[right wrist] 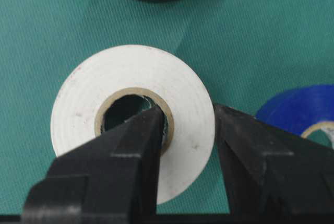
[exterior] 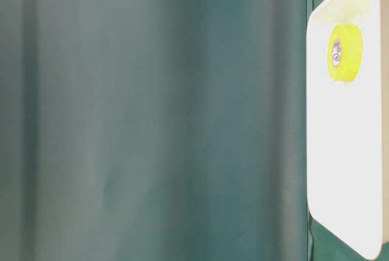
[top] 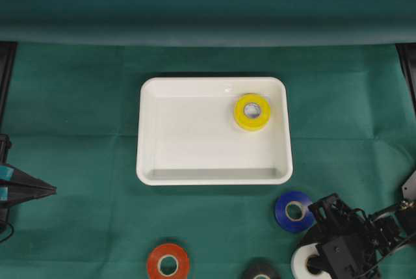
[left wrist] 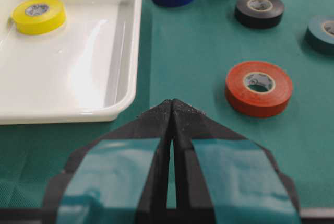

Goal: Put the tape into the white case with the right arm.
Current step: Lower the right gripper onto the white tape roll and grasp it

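The right arm's black boxy gripper (right wrist: pixel 189 125) is clamped across the wall of a white roll of tape (right wrist: pixel 133 114) lying flat on the green cloth-covered table (top: pixel 78 97): one pointed finger sits inside the cardboard core and the other presses against the roll's outer edge. In the overhead view this gripper (top: pixel 311 261) is at the lower right, well apart from the shallow glossy white plastic case (top: pixel 151 162), which sits in the middle of the table.

A yellow roll of tape (top: pixel 251 111) lies flat inside the case, in its far right corner (the only roll in there). A blue roll of tape (top: pixel 294 211) lies on the cloth between the case's near right corner and the gripped white roll, just beside the latter. An orange-red roll of tape (top: pixel 168 264) and a black roll of tape (top: pixel 260 270) lie along the near edge; the left wrist view also shows a dark teal roll (left wrist: pixel 323 33) at its right edge.

The left gripper (left wrist: pixel 171 110), black with teal strips, is at the left edge of the table, its fingertips pressed together on nothing.
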Available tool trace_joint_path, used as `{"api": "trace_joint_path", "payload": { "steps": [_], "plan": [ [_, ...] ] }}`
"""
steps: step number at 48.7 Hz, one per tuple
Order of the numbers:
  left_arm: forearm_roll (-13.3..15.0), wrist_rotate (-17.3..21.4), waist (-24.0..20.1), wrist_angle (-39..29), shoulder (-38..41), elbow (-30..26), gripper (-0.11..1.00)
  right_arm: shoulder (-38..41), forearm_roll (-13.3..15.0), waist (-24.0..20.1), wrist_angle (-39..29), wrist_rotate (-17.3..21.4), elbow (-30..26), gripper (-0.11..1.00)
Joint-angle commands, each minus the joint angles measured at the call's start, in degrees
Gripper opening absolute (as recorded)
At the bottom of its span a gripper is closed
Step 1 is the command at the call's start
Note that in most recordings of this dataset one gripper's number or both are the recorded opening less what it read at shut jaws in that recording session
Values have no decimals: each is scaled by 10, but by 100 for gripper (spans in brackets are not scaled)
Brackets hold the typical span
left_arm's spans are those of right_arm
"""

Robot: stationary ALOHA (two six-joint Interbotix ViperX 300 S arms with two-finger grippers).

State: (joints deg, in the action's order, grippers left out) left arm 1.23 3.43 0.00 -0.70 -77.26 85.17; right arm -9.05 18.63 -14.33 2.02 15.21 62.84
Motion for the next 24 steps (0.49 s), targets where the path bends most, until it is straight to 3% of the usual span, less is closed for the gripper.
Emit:
{"api": "trace_joint_path", "payload": {
  "steps": [1, 9, 24],
  "plan": [
    [2, 0, -2, 6, 5, -5, 0, -6, -2, -2, 2, 1, -13, 1],
    [1, 0, -2, 6, 5, -6, 0, -27, -2, -4, -18, 1, -32, 1],
    [2, 1, -2, 6, 5, -6, 0, -87, -17, -15, -150, 5, -76, 1]
  ]
}}
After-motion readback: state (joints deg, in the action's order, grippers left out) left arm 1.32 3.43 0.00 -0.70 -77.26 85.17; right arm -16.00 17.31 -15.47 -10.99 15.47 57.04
